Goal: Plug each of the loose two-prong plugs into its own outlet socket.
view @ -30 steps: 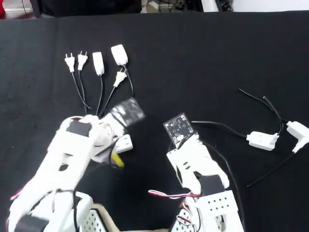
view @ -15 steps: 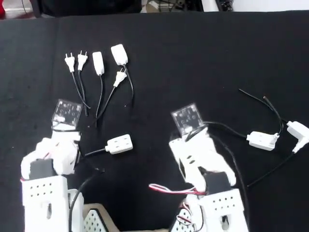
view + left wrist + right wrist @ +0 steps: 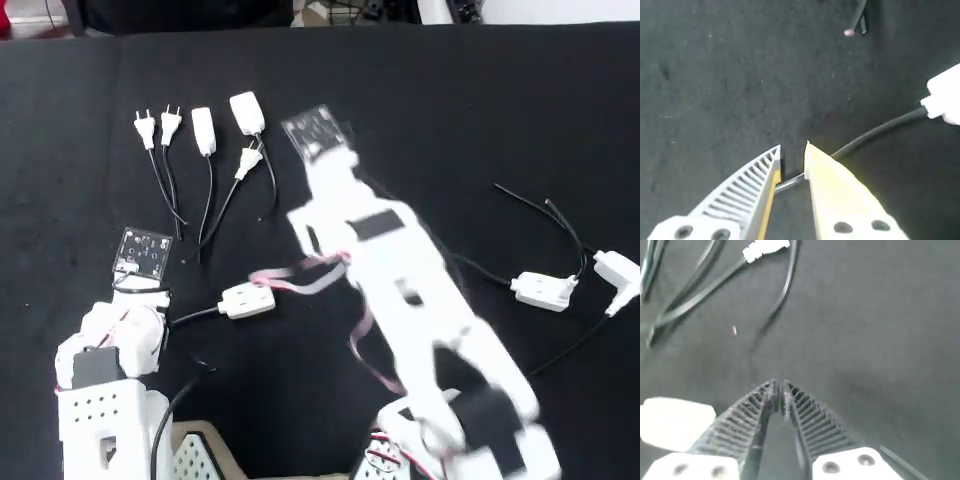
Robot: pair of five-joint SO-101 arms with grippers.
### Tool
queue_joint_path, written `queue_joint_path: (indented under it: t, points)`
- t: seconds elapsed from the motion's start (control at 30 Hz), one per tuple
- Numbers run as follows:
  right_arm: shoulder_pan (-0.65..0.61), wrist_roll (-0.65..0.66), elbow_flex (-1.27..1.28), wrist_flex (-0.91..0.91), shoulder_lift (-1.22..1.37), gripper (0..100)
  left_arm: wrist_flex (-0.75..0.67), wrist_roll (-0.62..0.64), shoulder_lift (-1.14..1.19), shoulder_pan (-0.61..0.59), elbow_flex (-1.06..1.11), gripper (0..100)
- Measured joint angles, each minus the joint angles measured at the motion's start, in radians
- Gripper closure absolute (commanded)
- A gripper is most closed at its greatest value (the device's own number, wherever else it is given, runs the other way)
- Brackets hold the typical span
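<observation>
Honestly, the next move all came down to the right arm (image 3: 380, 260). It was stretched out over the black table (image 3: 480, 110) with its wrist right by the bunch of loose plugs (image 3: 146, 128), while the left arm (image 3: 115, 345) sat folded near its base, well apart from them. The nearest plug (image 3: 248, 160) lay just beside that wrist. It was a small white body on a diagonal, prongs pointing up and away from the arms, thin black lead trailing back toward the left arm's side. The right gripper (image 3: 779, 389) had its fingers pinched almost together with nothing between them, so I'd guess it needed to spread before going for the plug. The outlet socket (image 3: 246, 298), a stubby white block, lay flat between the two arms and nearer the left one, its long axis roughly across the table. The left gripper (image 3: 792, 149) showed only a narrow gap, and the socket's cord (image 3: 875, 132) ran out from under it. It didn't look clamped to me.
</observation>
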Motion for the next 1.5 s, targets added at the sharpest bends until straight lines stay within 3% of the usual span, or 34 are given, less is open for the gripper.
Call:
queue_joint_path:
  t: [0.17, 0.27, 0.37, 0.57, 0.7, 0.87, 1.5]
  points:
    - [-0.008, -0.19, -0.273, 0.0, 0.324, 88.8, 0.002, 0.0, -0.069, 0.0, 0.034, 91]
    - [-0.02, -0.252, -0.405, 0.0, 0.462, 90.4, 0.018, -0.014, -0.11, 0.0, 0.035, 91]
    - [-0.049, -0.273, -0.502, 0.002, 0.535, 93.4, 0.057, -0.066, -0.153, 0.0, 0.048, 91]
    - [-0.117, -0.377, -0.64, 0.009, 0.612, 84.2, 0.117, -0.092, -0.252, 0.005, 0.081, 91]
    - [-0.138, -0.442, -0.735, -0.002, 0.724, 84.0, 0.147, -0.092, -0.322, 0.009, 0.107, 91]
    - [-0.141, -0.457, -0.928, 0.021, 0.901, 86.1, 0.19, -0.1, -0.427, 0.009, 0.127, 91]
    - [-0.132, -0.46, -1.84, 0.465, 1.464, 86.8, 0.192, -0.101, -0.431, 0.029, 0.133, 91]
